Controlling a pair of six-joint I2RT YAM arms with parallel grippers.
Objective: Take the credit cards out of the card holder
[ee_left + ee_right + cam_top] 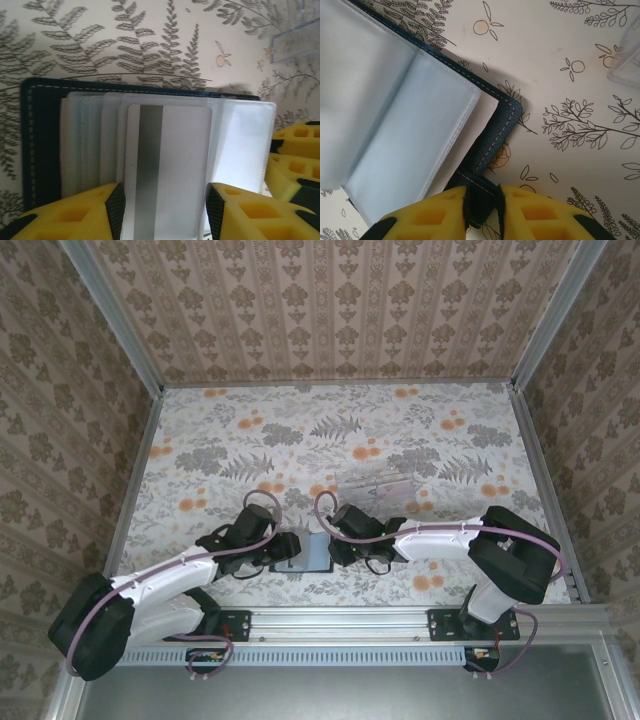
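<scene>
My left gripper (165, 210) is grasping a credit card (170, 160), its yellow fingers (75, 215) pressing on the card's two long edges at the bottom of the left wrist frame. The pale card is showing a grey stripe running down its length. It is lying on top of the open card holder (42, 145), a dark navy wallet with pale stitching that is filling the middle of that frame. Pale layers (85, 145) are fanning out to the card's left; I cannot tell whether they are cards or sleeves.

My right gripper (482, 205) is clenching the small tab (480, 195) on the holder's edge at the bottom of the right wrist frame. The wallet's translucent grey-blue sleeves (410, 135) are spreading open toward the upper left.

From above, both grippers are meeting over the wallet in the lower centre of the floral table (450, 440), near the arm bases. A clear plastic tray (378, 486) is sitting just beyond, toward the frame's centre.
</scene>
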